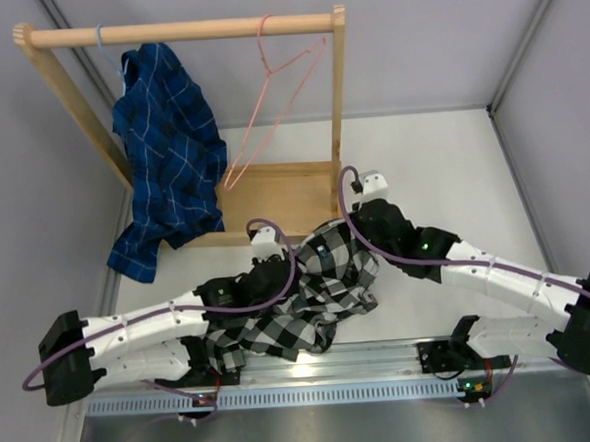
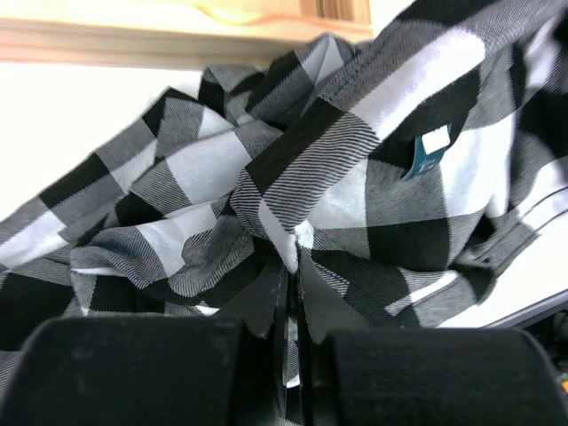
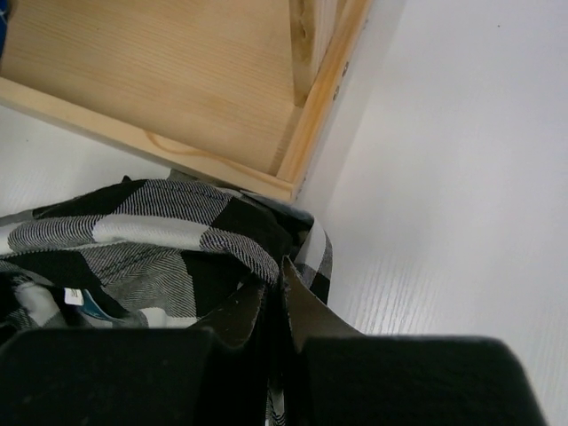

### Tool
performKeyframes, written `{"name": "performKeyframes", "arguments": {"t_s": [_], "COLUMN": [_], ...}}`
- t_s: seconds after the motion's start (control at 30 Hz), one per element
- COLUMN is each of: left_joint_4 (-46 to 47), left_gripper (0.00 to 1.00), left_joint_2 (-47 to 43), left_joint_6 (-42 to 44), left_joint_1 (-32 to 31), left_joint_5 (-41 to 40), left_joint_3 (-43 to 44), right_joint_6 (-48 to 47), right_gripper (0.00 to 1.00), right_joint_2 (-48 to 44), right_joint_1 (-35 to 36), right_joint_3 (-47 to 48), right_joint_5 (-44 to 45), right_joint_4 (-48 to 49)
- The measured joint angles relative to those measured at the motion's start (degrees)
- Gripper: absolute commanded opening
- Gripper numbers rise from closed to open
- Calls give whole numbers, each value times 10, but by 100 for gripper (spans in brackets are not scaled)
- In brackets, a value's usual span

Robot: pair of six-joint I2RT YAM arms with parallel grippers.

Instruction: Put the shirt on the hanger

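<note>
Overhead and wrist views. I am pinching a raised fold of the shirt [image 1: 300, 301] in my left gripper [image 2: 291, 266]; the jaws are pressing together with only the thin black-and-white cloth between them, and the checked fabric is bunching and spreading away from that pinch. I am clenching my right gripper [image 3: 277, 271] as well, on a dark hemmed edge of the same garment, where the cloth is running straight into the closed fingertips. Seen from above, the shirt is hanging in a crumpled mass between my two wrists, just in front of the wooden rack [image 1: 178, 31], with its lower part trailing toward my left arm's base at the near edge of the white table [image 1: 442, 162]. A small teal-and-white label [image 2: 430, 151] is showing on the inner side of the fabric. The hanger [image 1: 273, 102] is hanging by its hook from the rack's top rail near the right post, tilting so that its lower corner is reaching down toward the rack's base board [image 1: 274, 197]; it is bare and well apart from the shirt. A dark blue shirt [image 1: 165, 149] with thin white lines is hanging at the left end of the same rail, its hem drooping past the base onto the table.
</note>
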Motion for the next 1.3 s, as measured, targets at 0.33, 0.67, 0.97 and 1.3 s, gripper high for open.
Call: {"name": "performKeyframes", "arguments": {"t_s": [0.33, 0.67, 0.97, 1.3], "left_joint_4": [-68, -87, -80, -68], "left_gripper": [0, 0, 0, 0], "left_joint_2": [-121, -262, -325, -268], "left_joint_6": [17, 22, 21, 13], "left_joint_1": [16, 16, 16, 16], "left_joint_5": [-2, 2, 7, 26], "left_joint_3": [-10, -96, -152, -153], "right_joint_6": [3, 32, -16, -122], "right_gripper": [71, 80, 82, 77], "right_joint_2": [-87, -22, 184, 427], "right_joint_1": [0, 66, 149, 149], "right_joint_3": [-31, 150, 419, 712], "right_joint_5": [-114, -136, 57, 179], "right_joint_4": [33, 63, 82, 66]}}
